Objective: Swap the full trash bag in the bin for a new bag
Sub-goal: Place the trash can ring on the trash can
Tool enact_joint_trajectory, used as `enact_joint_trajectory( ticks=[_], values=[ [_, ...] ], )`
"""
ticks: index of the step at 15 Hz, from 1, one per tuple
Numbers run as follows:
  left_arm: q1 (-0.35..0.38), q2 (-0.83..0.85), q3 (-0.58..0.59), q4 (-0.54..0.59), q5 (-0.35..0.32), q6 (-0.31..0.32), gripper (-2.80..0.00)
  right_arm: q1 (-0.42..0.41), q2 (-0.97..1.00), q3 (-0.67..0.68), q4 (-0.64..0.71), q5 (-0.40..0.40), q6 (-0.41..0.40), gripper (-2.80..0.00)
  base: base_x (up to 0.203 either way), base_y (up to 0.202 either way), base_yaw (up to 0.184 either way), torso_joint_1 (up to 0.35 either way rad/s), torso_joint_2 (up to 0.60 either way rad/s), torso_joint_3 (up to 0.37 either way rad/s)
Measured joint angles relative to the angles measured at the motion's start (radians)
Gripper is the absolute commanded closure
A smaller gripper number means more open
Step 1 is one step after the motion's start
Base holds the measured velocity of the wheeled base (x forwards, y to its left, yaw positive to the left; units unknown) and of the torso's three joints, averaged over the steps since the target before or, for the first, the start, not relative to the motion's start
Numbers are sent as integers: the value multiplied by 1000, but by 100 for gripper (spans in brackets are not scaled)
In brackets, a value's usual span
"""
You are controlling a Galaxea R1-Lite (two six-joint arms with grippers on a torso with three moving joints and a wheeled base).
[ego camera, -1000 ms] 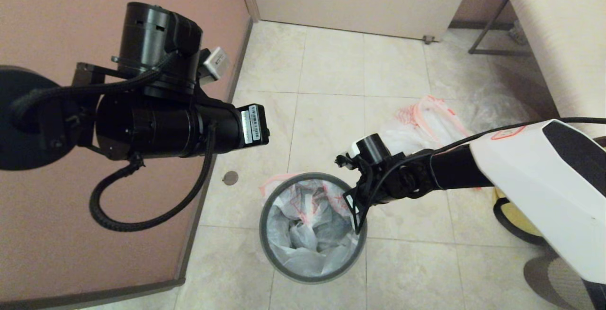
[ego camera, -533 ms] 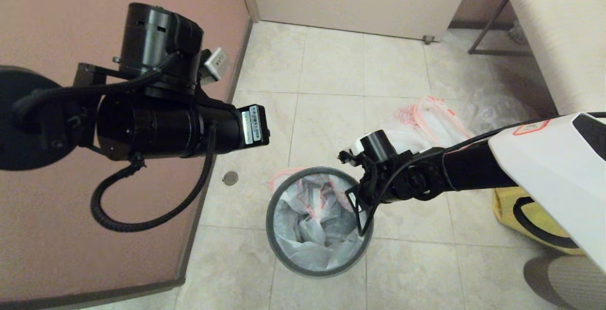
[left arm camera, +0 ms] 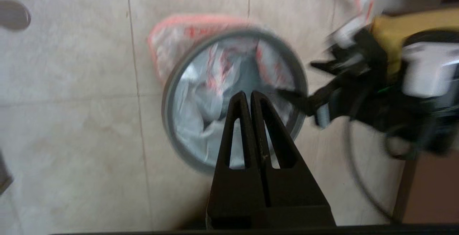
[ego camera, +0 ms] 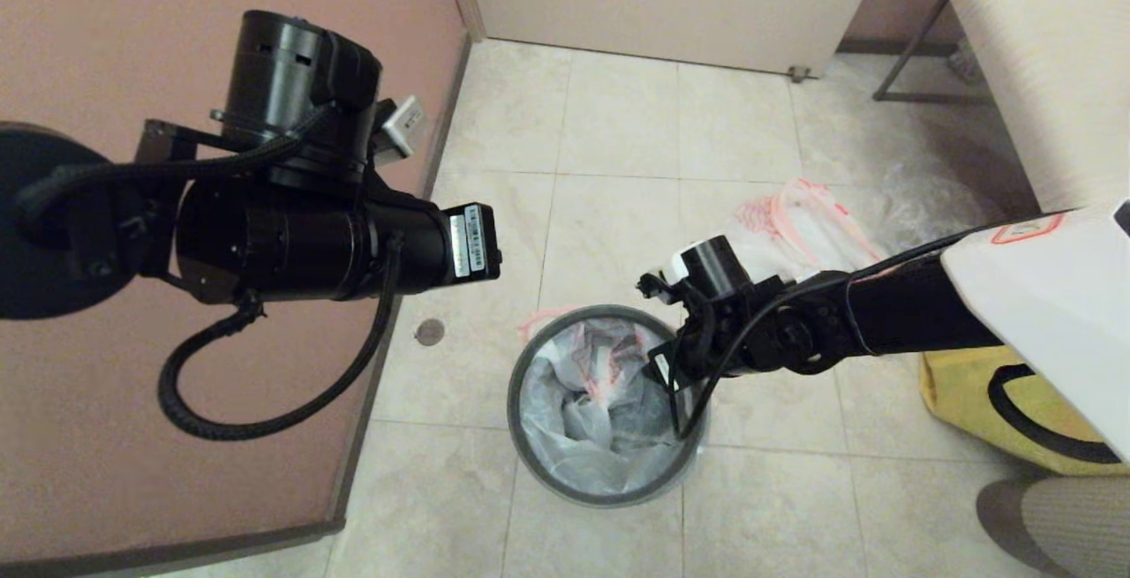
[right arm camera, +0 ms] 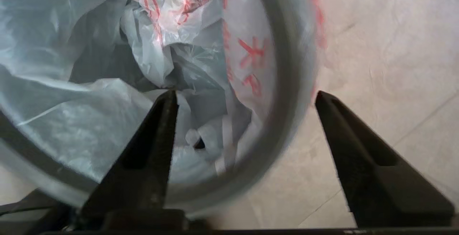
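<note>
The bin [ego camera: 609,500], with its grey hoop rim, stands on the tiled floor. The new bag [ego camera: 574,419], white with orange-red lettering, lines it, and one edge hangs over the far-left rim. My right gripper [ego camera: 681,410] is open at the bin's right rim. In the right wrist view the right gripper [right arm camera: 245,93] straddles the hoop [right arm camera: 287,84], one finger inside against the new bag [right arm camera: 71,113], the other outside. The full trash bag [ego camera: 799,221] lies on the floor behind. My left gripper [left arm camera: 247,93] is shut and empty, high above the bin [left arm camera: 168,120].
The raised left arm [ego camera: 291,234] is beside a brown partition [ego camera: 177,437] on the left. A clear crinkled bag [ego camera: 927,198] lies by a bench [ego camera: 1042,57] at the back right. A yellow bag [ego camera: 980,384] sits under my right arm. A floor drain [ego camera: 430,332] is left of the bin.
The bin has slid to the right and slightly away, together with the right gripper at its rim. My right arm has drawn back right, uncovering the yellow bag. The left arm has hardly moved.
</note>
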Motion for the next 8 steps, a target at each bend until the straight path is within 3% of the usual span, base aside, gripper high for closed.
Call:
enact_joint_trajectory(
  ticks=[5,8],
  values=[
    [-3,4,-9,18,-1,2,0,-16,-52,47,-7,6,21,-280,0,0,0,0,0,0],
    [1,11,-7,73,-39,5,0,-21,-106,72,-4,97,123,-280,0,0,0,0,0,0]
  ],
)
